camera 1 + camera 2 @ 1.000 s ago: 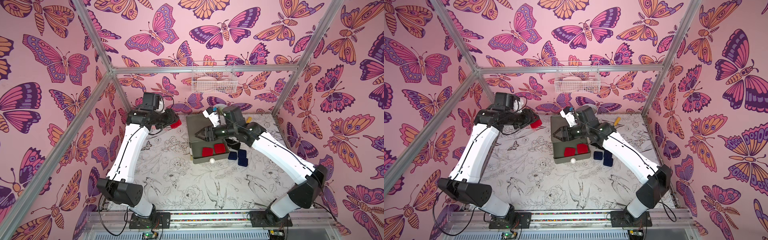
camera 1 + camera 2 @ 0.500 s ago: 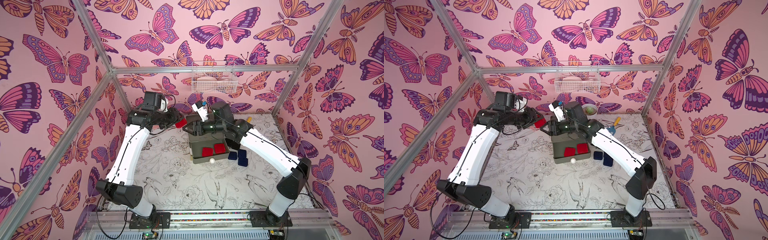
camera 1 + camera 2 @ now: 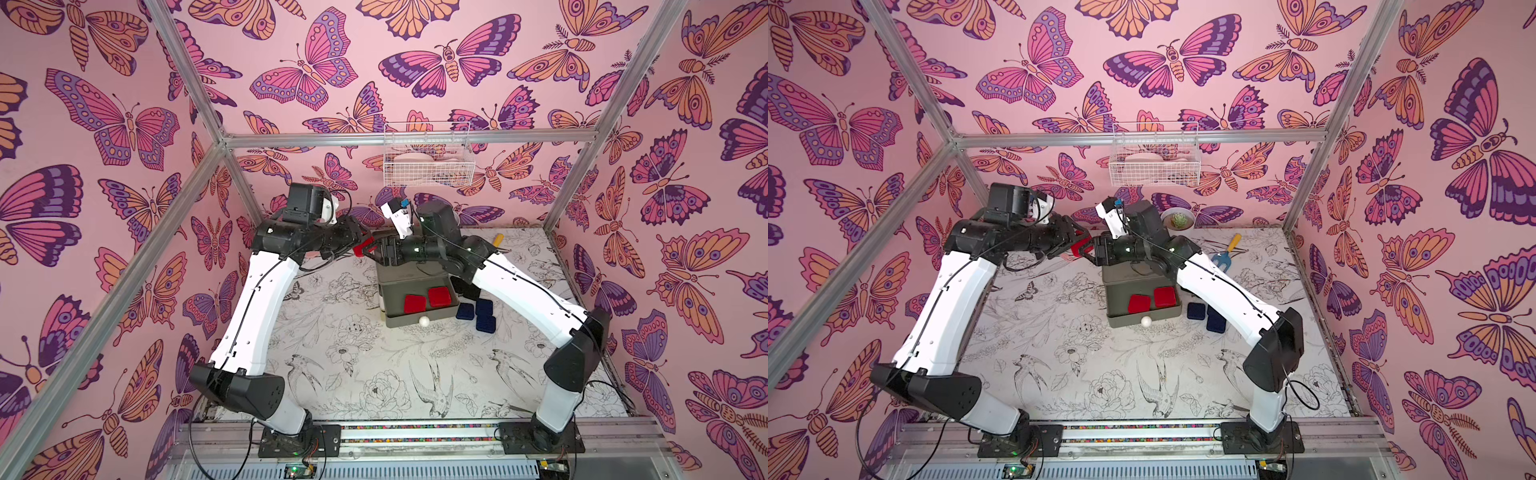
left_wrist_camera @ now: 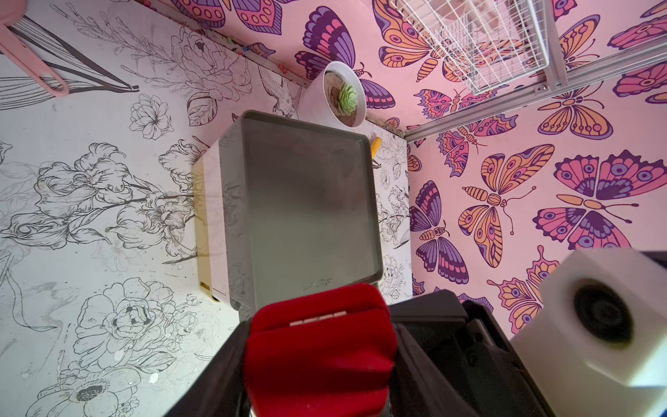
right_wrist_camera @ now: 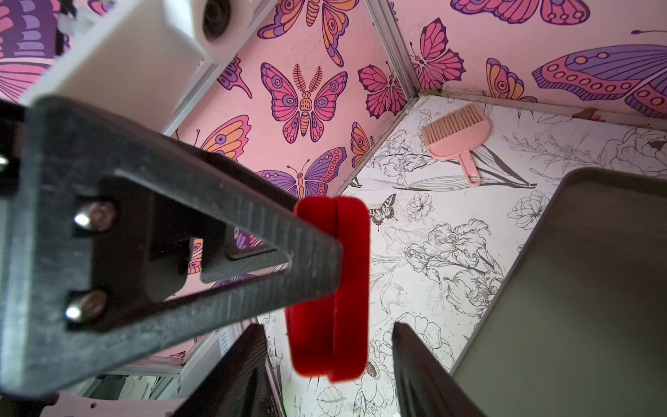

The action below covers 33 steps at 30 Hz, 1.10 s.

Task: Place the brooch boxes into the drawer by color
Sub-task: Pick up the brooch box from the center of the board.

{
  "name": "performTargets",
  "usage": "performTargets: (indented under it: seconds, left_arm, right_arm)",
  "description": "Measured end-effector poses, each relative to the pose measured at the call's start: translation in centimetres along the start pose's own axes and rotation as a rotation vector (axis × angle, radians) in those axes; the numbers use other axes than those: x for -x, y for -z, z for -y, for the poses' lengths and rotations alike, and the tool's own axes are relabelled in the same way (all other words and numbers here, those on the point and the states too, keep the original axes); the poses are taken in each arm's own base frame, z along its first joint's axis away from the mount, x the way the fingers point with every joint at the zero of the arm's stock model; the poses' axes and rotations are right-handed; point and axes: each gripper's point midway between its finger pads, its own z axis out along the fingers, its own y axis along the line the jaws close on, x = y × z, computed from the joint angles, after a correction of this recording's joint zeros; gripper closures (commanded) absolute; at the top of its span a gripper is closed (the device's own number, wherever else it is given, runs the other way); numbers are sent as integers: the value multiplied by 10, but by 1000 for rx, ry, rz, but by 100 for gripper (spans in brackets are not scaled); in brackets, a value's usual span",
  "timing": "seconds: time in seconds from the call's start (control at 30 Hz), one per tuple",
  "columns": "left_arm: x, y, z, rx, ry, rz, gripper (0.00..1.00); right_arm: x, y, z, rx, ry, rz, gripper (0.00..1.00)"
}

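Left gripper [image 4: 319, 379] clamps red box [image 5: 332, 289] on edge; right gripper [image 5: 326, 326] gapes either side, untouching. Mark [image 4: 317, 284] on chest [image 4: 306, 202]: unreadable.

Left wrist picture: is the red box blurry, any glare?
Left wrist view: the red brooch box, near the lens, looks soft, as does the white camera block; the drawer top carries a dull sheen, no hard glare. Right wrist view: the box is softer than the floor drawings.

Brooch box [image 4: 319, 346] — velvety; drawer [image 4: 306, 209] — smooth.
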Motion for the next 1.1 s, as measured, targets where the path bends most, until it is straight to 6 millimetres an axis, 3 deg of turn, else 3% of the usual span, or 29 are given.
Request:
performTargets:
  seconds: [0.23, 0.33, 0.43, 0.5, 0.53, 0.67, 0.77, 0.9, 1.1]
  left_arm:
    - [-5, 6, 0, -5, -4, 7, 46]
    - [-5, 7, 0, -7, -6, 11, 43]
    - [-5, 8, 0, -10, -8, 15, 31]
    - [-5, 7, 0, -10, -7, 13, 15]
    - [-6, 7, 0, -9, -7, 10, 2]
    - [-8, 6, -3, -4, -5, 5, 0]
    - [-5, 7, -7, 0, 0, 18, 0]
    - [9, 17, -24, 26, 27, 66, 1]
    - [25, 25, -39, 50, 38, 112, 0]
  right_arm:
    - [6, -1, -6, 22, 6, 25, 70]
    - [4, -2, -7, 32, -18, 18, 76]
    - [5, -2, -8, 38, -29, 18, 79]
    - [5, -2, -8, 34, -29, 22, 80]
    - [5, -3, -6, 31, -32, 22, 80]
    - [-1, -1, 5, 7, -55, 11, 80]
    - [-9, 14, 24, -38, -86, -3, 79]
    - [-20, 49, 40, -103, -120, -27, 79]
    - [-57, 89, 33, -129, -140, -78, 79]
